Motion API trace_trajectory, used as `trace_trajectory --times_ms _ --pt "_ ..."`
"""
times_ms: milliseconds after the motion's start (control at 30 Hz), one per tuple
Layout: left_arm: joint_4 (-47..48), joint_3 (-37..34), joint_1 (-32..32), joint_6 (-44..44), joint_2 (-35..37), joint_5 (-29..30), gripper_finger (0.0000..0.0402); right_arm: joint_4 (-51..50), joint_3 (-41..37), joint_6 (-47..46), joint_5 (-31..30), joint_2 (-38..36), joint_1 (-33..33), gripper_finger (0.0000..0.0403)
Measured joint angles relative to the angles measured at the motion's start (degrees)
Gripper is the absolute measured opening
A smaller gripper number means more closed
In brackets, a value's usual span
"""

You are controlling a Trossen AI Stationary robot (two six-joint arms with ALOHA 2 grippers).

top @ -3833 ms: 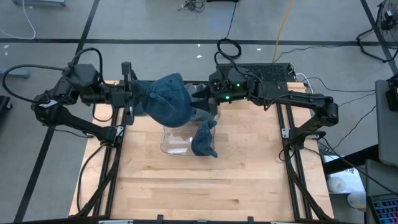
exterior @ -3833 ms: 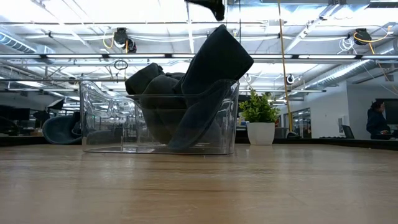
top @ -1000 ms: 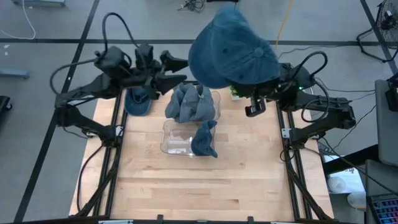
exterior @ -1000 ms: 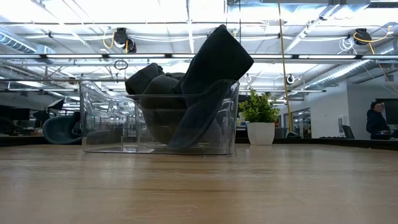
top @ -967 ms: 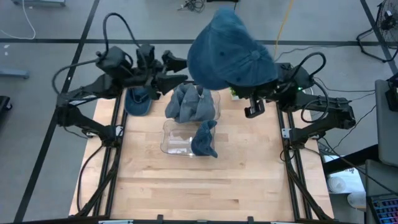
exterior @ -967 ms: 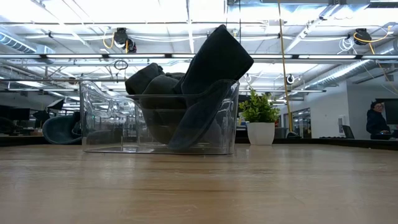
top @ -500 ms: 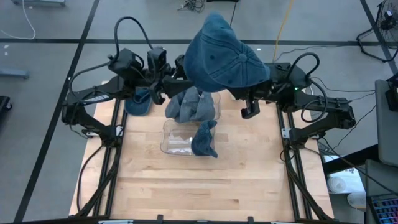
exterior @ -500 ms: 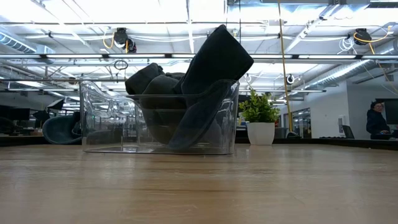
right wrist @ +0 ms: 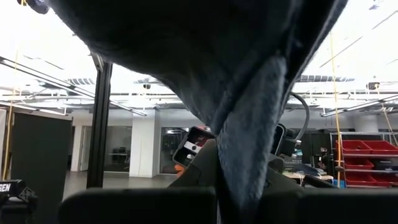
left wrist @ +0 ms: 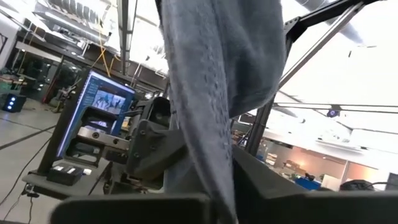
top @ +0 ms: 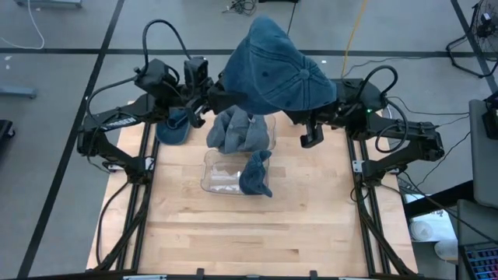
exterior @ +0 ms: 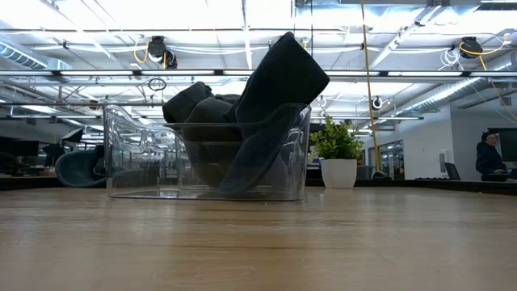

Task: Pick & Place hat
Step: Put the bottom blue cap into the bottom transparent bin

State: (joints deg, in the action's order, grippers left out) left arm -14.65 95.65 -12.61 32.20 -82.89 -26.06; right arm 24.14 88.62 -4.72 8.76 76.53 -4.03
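A blue denim hat (top: 276, 66) hangs high above the table's far edge, between my two grippers. My left gripper (top: 224, 87) is shut on its left side and my right gripper (right wrist: 241, 198) on its right side, which is hidden under the crown in the high view. Below stands a clear bin (top: 212, 180) with several blue hats piled in its far end (top: 240, 131). One hat (top: 255, 173) drapes over the bin's right wall. Another hat (top: 173, 126) lies on the table at the far left. My left gripper pinches a hanging fold of the hat's left edge (left wrist: 217, 180) between its two fingers, coming from the table's left and slanting up. The hat is lifted clear of the table. My right gripper pinches a fold of the hat's right edge (right wrist: 245, 168) between its two fingers, slanting up from the table's right. The crown spreads above and in front of the fingers, clear of everything below.
The near half of the wooden table (top: 257, 233) is bare. A potted plant (exterior: 338, 158) stands on the table near the far edge. A person (exterior: 489, 158) is in the room at the far right. Cables lie on the floor behind the table.
My left gripper has moved toward the table's right, up to the raised hat, tipped upward and shut on the hat's left edge. The hat has stayed lifted and has shifted toward the table's right. My right gripper has shut on the hat's right edge.
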Motion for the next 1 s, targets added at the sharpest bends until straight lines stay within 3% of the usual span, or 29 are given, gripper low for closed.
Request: trace_trajectory --times_ms 200,333,633,767,1000 --pt "0.08 -0.01 -0.10 -0.23 0.13 -0.51 0.0014 -0.29 0.00 0.90 0.04 0.00 0.00 0.0001" --pt "0.20 -0.02 -0.23 -0.26 0.17 -3.04 0.0008 -1.93 0.00 -0.21 0.24 0.00 0.02 0.0024" --pt "4.40 0.06 -3.95 -0.29 5.16 -7.46 0.0007 -13.13 -0.09 -8.34 0.33 -1.53 -0.28 0.0150" --pt "10.67 0.03 -6.69 -2.37 9.10 -8.43 0.0007 -17.34 -0.09 -10.34 5.21 -2.38 -0.28 0.0209" --pt "21.72 0.04 -10.34 -5.41 15.73 -11.04 0.0007 -20.72 -0.09 -12.25 6.41 -3.92 -0.26 0.0256"
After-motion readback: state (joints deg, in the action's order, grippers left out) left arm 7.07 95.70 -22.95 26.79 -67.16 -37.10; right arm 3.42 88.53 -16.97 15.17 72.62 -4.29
